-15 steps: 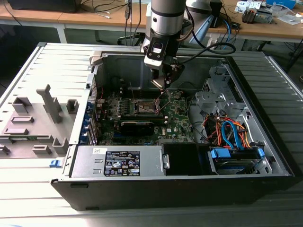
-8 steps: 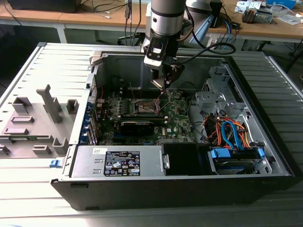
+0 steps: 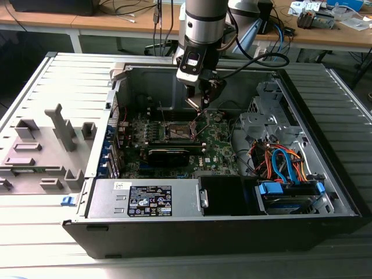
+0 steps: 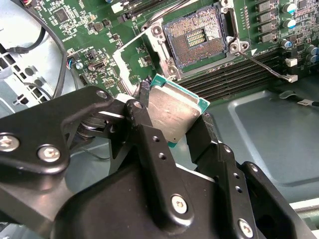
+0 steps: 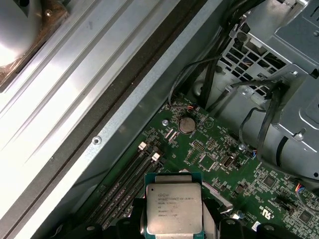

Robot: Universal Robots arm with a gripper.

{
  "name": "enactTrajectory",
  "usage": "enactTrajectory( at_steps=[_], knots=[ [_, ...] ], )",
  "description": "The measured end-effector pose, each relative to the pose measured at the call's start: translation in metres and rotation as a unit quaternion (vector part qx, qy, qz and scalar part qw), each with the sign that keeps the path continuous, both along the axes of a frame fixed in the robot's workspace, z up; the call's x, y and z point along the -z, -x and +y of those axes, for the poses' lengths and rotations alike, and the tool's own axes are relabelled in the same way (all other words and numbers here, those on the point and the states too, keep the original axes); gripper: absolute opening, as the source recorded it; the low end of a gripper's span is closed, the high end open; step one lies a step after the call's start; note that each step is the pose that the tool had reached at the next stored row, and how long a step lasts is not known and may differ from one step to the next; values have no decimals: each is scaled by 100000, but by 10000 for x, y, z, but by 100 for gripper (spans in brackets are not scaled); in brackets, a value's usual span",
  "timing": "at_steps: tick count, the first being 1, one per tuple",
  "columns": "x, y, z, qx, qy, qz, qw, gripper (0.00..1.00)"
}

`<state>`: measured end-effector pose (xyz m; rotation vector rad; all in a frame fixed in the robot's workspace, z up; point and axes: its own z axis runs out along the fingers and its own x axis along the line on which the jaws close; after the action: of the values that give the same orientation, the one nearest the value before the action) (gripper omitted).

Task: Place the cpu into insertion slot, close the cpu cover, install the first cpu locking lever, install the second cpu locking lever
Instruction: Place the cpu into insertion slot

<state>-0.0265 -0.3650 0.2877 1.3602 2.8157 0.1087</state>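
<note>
**Chip gripped above the bare socket**

In the exterior view, the arm (image 3: 203, 23) reaches down into the open computer case (image 3: 325, 145). Its gripper (image 3: 200, 106) hangs just above the green board (image 3: 221, 145), near the insertion slot (image 3: 179, 131). What it carries is too small to tell there.

The second wrist view shows the grip. Two black fingers (image 4: 144, 127) are clamped on opposite edges of the cpu (image 4: 172, 112). The chip is square, so it has no long axis. One flat edge faces the insertion slot (image 4: 194, 37), and the chip is apart from it. The slot's pin field lies bare. The cpu cover (image 4: 128, 62) stands open beside it, and a thin wire lever (image 4: 264, 64) is unhooked.

In the first wrist view, the cpu (image 5: 174, 209) turns its printed metal top to the camera. Beyond it on the board are the memory slots (image 5: 124, 184) and a round battery (image 5: 187, 124).
</note>
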Motion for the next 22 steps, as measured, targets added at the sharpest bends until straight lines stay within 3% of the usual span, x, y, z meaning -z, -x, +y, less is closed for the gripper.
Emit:
enactTrajectory(
  at_steps=[22],
  knots=[
    [16, 0, 0, 699, 4, 0, 99998, 55]
  ],
)
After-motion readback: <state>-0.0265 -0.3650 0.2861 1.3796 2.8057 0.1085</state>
